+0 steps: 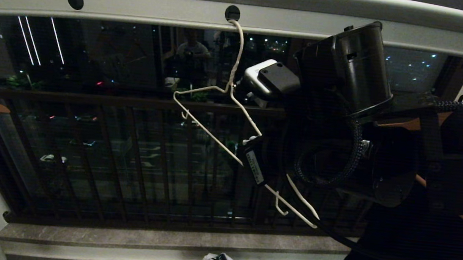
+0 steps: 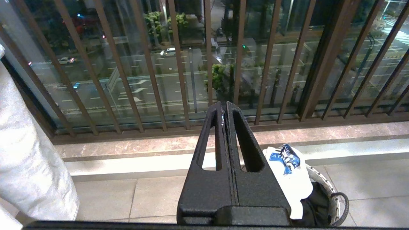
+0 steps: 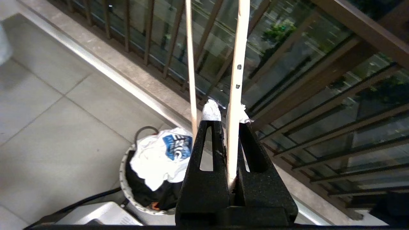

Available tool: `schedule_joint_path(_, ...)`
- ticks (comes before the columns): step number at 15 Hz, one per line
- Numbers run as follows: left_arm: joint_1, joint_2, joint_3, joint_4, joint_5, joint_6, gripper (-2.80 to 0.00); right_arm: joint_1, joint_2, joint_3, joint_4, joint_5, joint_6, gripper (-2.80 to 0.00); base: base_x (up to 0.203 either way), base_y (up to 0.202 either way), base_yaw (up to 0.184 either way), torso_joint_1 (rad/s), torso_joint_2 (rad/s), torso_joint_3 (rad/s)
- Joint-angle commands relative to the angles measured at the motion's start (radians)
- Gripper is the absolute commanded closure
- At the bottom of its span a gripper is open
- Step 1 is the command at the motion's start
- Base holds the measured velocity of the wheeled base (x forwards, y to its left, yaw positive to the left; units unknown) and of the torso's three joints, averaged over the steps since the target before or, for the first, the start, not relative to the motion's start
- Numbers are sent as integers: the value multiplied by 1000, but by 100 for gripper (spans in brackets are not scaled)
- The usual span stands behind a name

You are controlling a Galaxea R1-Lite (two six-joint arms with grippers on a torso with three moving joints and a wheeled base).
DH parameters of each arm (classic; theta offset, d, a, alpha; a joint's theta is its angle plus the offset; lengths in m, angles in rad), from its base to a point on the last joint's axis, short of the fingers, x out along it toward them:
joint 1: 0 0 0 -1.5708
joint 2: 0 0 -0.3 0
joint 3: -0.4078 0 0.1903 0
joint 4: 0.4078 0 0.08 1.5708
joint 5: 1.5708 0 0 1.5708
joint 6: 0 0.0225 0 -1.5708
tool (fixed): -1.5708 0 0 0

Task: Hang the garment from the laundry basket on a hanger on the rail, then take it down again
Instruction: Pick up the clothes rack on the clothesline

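The rail (image 1: 149, 11) is smooth pale metal with a soft sheen, the hanger (image 1: 210, 130) thin white-coated wire, the right gripper (image 3: 227, 119) grainy matt black plastic, the garment (image 3: 159, 156) crumpled white cloth, and the laundry basket (image 3: 123, 179) has a woven-look wall.

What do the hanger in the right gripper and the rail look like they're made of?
Hanger: thin white-coated wire, judging by its twisted neck and chipped spots. Rail: pale grey painted metal, smooth, with round punched holes. Right gripper is shut on one wire.
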Motion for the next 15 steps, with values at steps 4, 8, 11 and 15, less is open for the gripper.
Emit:
schedule_joint_path(4, 1, 0, 1, 0, 0, 0, 0, 1, -24, 24, -3, -12, -3, 0, 0, 0, 0, 0, 0, 0)
schedule_joint_path(8, 0, 0, 0, 0, 0, 0, 0, 1, -39, 25, -4, -17, -7, 0, 0, 0, 0, 0, 0, 0)
schedule_joint_path(11, 0, 0, 0, 0, 0, 0, 0, 2, -47, 24, -4, -21, -9, 0, 0, 0, 0, 0, 0, 0)
schedule_joint_path(15, 0, 0, 0, 0, 0, 0, 0, 2, -55, 25, -3, -22, -23, 0, 0, 0, 0, 0, 0, 0)
